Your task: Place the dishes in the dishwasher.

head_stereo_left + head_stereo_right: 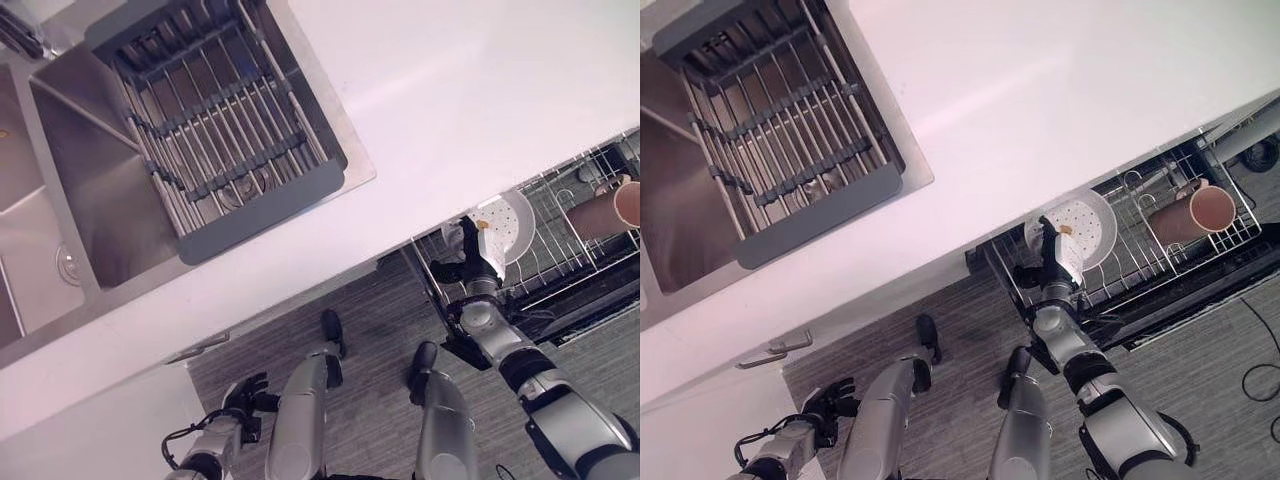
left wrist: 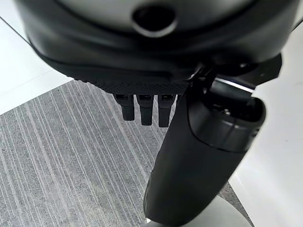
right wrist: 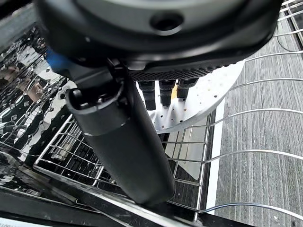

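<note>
White plate point(image 1: 1087, 228) by right hand point(image 1: 1058, 262), one pink mug point(image 1: 1202, 212)

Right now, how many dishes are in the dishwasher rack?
2: a white plate by the right hand, and a pink cup further along the rack. Others may be hidden under the counter.

The two eye views looked steeply down from the robot's head. Both shared the white counter point(image 1: 450, 90), the sink point(image 1: 90, 200) with its drying rack point(image 1: 225, 130), the grey floor point(image 1: 960, 350) and the pulled-out dishwasher rack point(image 1: 1160, 250), seen from almost the same place. The left wrist view looked along the left hand point(image 2: 144, 111) from very near, facing the grey floor. The right wrist view looked along the right hand point(image 3: 165, 90) from very near, facing the dishwasher rack and the white plate point(image 3: 208, 97), which the eye views also showed
</note>
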You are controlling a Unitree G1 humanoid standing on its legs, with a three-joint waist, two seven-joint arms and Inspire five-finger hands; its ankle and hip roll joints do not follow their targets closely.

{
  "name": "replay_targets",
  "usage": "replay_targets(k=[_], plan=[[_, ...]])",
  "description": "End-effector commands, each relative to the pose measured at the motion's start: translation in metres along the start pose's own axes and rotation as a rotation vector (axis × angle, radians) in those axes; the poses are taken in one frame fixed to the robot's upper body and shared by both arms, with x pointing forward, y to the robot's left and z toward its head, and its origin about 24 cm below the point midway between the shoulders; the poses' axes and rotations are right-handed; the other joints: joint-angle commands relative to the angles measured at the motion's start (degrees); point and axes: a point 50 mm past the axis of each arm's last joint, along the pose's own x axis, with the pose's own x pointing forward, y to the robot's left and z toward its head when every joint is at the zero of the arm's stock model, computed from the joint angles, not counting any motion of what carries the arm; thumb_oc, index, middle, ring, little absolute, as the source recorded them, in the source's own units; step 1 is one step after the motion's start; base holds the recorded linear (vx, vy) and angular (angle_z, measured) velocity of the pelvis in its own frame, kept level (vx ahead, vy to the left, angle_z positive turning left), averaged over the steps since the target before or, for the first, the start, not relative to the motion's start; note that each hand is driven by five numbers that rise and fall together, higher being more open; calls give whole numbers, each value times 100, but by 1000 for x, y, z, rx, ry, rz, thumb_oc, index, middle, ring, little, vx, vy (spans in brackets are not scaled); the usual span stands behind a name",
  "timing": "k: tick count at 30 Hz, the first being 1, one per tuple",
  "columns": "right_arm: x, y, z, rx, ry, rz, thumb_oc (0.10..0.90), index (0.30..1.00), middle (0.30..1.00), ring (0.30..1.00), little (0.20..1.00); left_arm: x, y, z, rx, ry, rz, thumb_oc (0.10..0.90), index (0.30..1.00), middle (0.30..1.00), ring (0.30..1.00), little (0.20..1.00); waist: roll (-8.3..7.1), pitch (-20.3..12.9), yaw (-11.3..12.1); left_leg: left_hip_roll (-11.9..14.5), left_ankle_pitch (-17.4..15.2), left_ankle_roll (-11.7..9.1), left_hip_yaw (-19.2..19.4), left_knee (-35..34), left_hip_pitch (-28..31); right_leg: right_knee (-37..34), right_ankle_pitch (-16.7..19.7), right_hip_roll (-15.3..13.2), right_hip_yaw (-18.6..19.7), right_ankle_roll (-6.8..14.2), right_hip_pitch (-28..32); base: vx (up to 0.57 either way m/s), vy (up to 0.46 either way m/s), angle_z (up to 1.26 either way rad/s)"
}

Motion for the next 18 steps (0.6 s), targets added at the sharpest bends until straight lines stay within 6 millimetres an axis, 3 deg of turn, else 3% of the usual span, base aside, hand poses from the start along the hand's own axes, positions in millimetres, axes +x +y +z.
replay_targets(k=[1, 5, 10, 13, 14, 16, 18], plan=[[-14, 21, -20, 14, 98, 146, 800, 900, 900, 900, 900, -1, -6, -8, -3, 25, 6, 800, 900, 900, 900, 900, 73, -56, 37, -268, -986, -101, -238, -49, 490, 621, -558, 353, 5, -248, -261, 0, 0, 0], [-13, 15, -21, -1, 105, 103, 800, 900, 900, 900, 900, -1, -4, -11, -2, 30, 12, 800, 900, 900, 900, 900, 54, -56, 31, -257, -1002, -95, -224, -49, 536, 595, -558, 376, 15, -254, -209, 0, 0, 0], [-9, 2, -6, 46, 11, -7, 800, 900, 900, 900, 900, -3, -2, -17, -11, 32, 11, 800, 900, 900, 900, 900, 32, -56, -12, -235, -1024, -89, -207, -49, 592, 546, -548, 410, 56, -251, -158, 0, 0, 0], [-10, -14, 10, 97, -75, -112, 800, 900, 900, 900, 900, -5, 0, -21, -30, 35, 24, 800, 900, 900, 900, 900, -6, -56, -90, -202, -1065, -75, -170, -49, 657, 495, -545, 453, 108, -223, -103, 0, 0, 0], [-14, -26, 18, 50, -151, -205, 800, 900, 900, 900, 900, -6, 2, -26, -43, 39, 34, 800, 900, 900, 900, 900, -37, -56, -150, -178, -1106, -68, -143, -49, 707, 448, -541, 483, 129, -196, -53, 0, 0, 0], [-17, -33, 23, -5, -217, -243, 800, 900, 900, 900, 900, -7, 2, -29, -50, 40, 38, 800, 900, 900, 900, 900, -49, -56, -177, -171, -1130, -56, -145, -49, 734, 415, -536, 497, 155, -183, -28, 5, 3, -2], [-29, -54, 43, -57, -344, -334, 800, 900, 900, 900, 900, -11, 6, -37, -71, 43, 58, 800, 900, 900, 900, 900, -102, -56, -296, -114, -1186, -64, -82, -49, 845, 350, -515, 546, 195, -109, 75, 4, 4, -7]])
